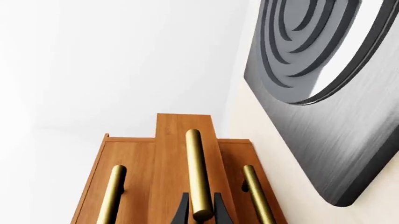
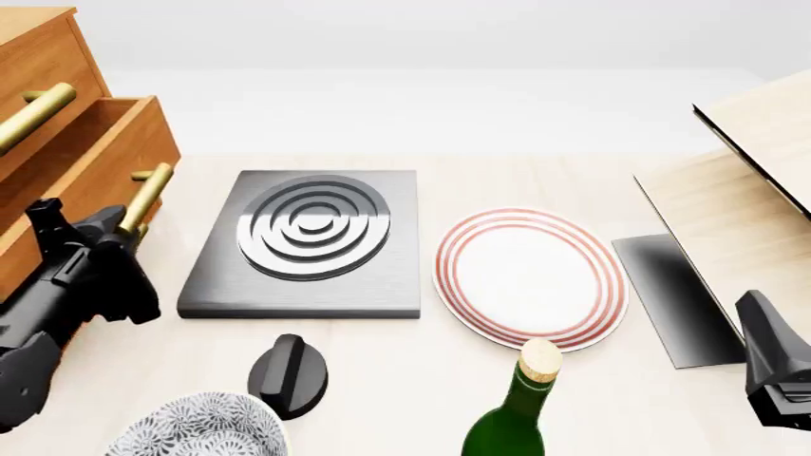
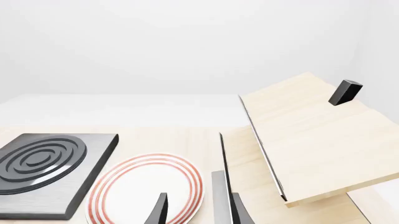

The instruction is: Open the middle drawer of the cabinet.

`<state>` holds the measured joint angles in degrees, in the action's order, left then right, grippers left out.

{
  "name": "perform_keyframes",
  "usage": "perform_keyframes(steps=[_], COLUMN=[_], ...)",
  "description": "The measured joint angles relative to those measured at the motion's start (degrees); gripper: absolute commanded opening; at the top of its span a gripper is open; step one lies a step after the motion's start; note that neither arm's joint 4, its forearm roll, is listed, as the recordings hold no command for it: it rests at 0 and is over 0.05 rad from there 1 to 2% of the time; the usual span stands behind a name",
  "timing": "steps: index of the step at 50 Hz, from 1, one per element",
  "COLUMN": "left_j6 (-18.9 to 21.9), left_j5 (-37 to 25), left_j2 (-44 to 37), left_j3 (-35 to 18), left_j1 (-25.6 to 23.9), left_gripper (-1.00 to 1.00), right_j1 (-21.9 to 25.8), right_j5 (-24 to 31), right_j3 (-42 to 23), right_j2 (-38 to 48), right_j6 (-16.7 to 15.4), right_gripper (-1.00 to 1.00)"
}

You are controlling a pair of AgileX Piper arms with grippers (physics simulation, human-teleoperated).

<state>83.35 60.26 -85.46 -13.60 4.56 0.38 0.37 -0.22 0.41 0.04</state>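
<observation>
Both arms are matte black: the left arm is bulky and angular with blocky housings, and the right gripper ends in tapered, pointed black fingers.

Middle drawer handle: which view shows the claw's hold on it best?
Left wrist view: the brass cylindrical bar handle of the orange-brown wooden middle drawer sits between the left claw fingers. Front view shows the drawer pulled out, but the arm hides the contact. Right wrist view shows none of it.
</observation>
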Motion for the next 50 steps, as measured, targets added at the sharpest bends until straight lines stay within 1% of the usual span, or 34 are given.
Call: perform_keyframes(steps=[29, 50], left_j6=[-0.35, -0.77], left_j5=[-0.73, -0.79], left_j2=[0.55, 0.50], left_j3=[-0.02, 0.01], left_j1=[-3.53, -5.10], left_gripper=[-1.00, -1.00], right_j1=[0.00, 0.00], right_j5=[0.00, 0.00], right_j3=[0.00, 0.00], right_j2=[0.00, 0.00], right_j6=[0.00, 0.00], right_gripper=[1.00, 1.00])
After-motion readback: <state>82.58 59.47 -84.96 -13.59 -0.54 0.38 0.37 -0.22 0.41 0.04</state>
